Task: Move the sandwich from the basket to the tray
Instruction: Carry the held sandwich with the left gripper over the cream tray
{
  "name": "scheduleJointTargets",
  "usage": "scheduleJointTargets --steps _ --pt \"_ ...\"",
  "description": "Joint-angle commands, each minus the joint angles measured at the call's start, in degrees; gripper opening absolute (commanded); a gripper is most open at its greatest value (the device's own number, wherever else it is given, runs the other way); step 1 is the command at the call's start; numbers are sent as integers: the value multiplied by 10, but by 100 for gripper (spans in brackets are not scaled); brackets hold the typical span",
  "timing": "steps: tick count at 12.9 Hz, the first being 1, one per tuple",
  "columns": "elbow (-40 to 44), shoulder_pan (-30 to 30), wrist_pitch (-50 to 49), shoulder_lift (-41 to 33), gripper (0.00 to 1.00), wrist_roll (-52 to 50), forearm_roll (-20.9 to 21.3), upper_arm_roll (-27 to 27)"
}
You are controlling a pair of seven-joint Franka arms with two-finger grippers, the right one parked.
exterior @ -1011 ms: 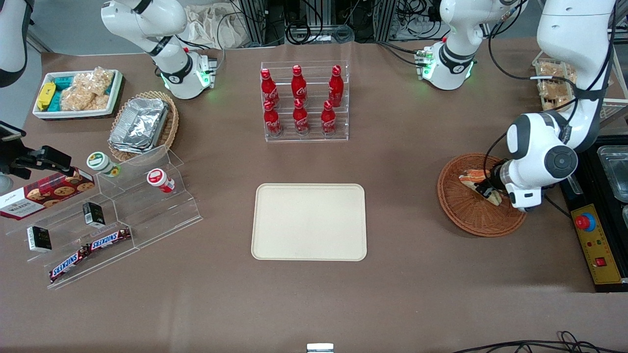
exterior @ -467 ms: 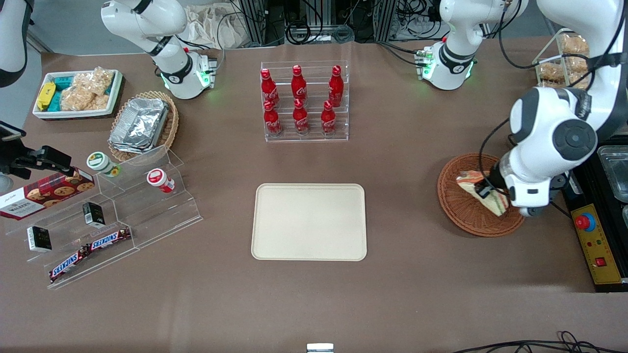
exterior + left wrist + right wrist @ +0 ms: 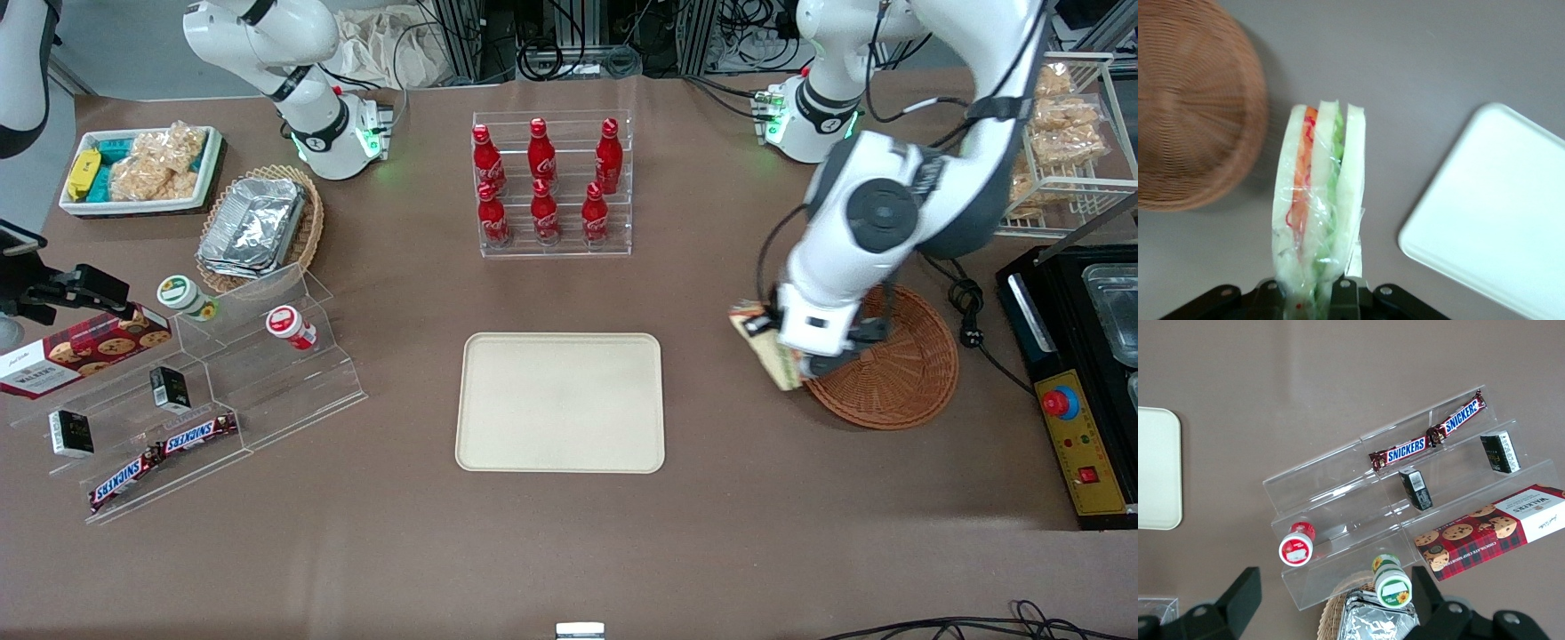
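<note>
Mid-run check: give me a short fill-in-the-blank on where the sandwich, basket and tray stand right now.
1. The gripper is shut on the clear-wrapped triangular ____.
2. The round reddish-brown wicker basket now holds ____.
3. The sandwich hangs above the brown tablecloth, between the basket and the flat cream rectangular ____.
4. The tray lies nearer the front camera than the clear rack of ____ bottles.

Missing words: sandwich; nothing; tray; red

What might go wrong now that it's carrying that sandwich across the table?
The gripper pinches only one end of the wrapped sandwich, so the slick film might slip and drop it on the table between the basket and the tray. Released too early, it could land on the tray's rim.
</note>
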Motion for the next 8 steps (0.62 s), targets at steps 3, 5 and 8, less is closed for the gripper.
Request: scheduleJointTargets --steps 3,5,8 --pt "31 2 113 130 0 12 120 -91" --pt "32 0 174 177 0 16 175 -103" --pt "62 -38 194 241 1 5 225 -99"
